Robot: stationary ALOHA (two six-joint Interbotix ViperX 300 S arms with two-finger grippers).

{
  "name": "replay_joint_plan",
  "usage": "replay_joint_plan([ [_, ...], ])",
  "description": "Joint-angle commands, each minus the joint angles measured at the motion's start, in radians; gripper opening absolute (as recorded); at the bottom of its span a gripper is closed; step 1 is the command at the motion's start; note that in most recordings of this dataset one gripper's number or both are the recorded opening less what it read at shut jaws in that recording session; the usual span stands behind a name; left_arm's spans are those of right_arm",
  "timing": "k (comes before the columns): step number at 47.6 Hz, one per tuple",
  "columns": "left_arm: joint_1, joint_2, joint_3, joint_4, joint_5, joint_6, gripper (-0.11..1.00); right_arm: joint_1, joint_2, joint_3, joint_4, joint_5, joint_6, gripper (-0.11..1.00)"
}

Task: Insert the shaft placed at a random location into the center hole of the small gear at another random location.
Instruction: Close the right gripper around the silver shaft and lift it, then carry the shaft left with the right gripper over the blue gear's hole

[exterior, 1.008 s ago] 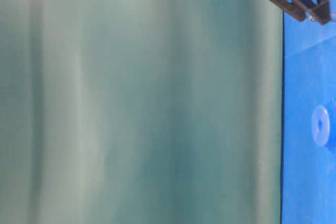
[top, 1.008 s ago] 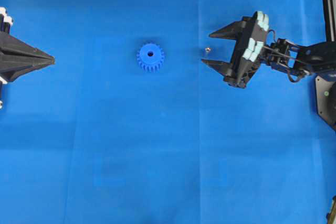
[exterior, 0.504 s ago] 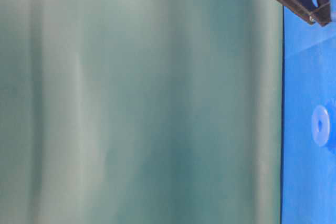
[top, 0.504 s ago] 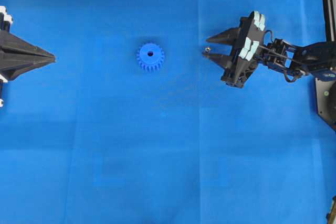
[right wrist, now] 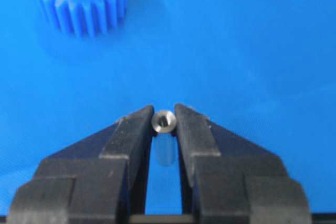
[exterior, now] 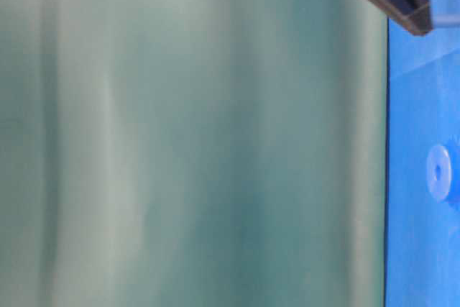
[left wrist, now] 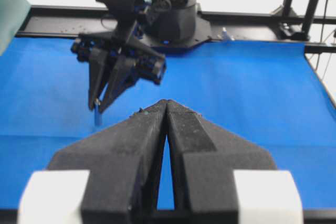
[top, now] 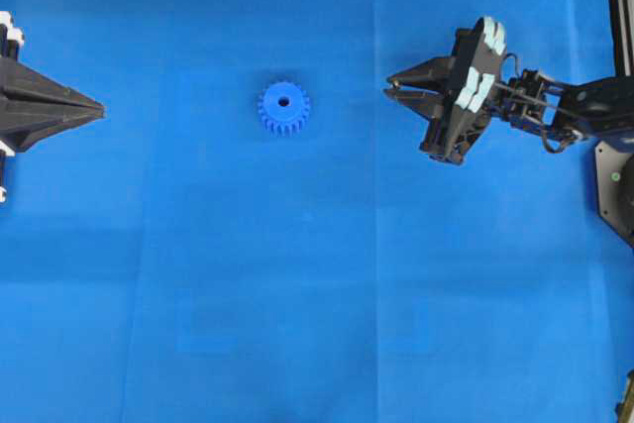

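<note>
The small gear (top: pixel 284 108) lies flat on the blue surface, center hole (top: pixel 284 102) facing up; its teeth show at the top left of the right wrist view (right wrist: pixel 81 1). My right gripper (top: pixel 390 87) is to the right of the gear and apart from it. It is shut on the shaft (right wrist: pixel 164 121), which stands upright between the fingertips, seen end-on. From the left wrist view the right gripper (left wrist: pixel 97 106) holds the shaft (left wrist: pixel 97 117) at the surface. My left gripper (top: pixel 97 107) is shut and empty at the far left.
The right arm's base and a black frame (top: pixel 616 146) stand at the right edge. A black rail (left wrist: pixel 247 18) runs along the far side of the blue surface. The table-level view shows mostly a green wall and the gear (exterior: pixel 438 172).
My right gripper's jaws went from wide open around the shaft to shut on it. The gear and the left gripper have not moved.
</note>
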Motion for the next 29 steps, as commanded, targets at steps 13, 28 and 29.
replay_joint_plan([
  [13, 0.002, 0.003, -0.011, 0.000, -0.005, -0.002, 0.00, 0.003, -0.209, -0.032, -0.009, 0.166, -0.043, 0.03],
  [28, 0.003, 0.003, -0.011, 0.002, -0.005, -0.002, 0.00, 0.008, -0.126, -0.121, -0.009, 0.172, -0.049, 0.03],
  [29, 0.003, 0.003, -0.011, 0.000, -0.005, -0.002, 0.00, 0.009, -0.114, -0.133, -0.009, 0.173, -0.051, 0.03],
])
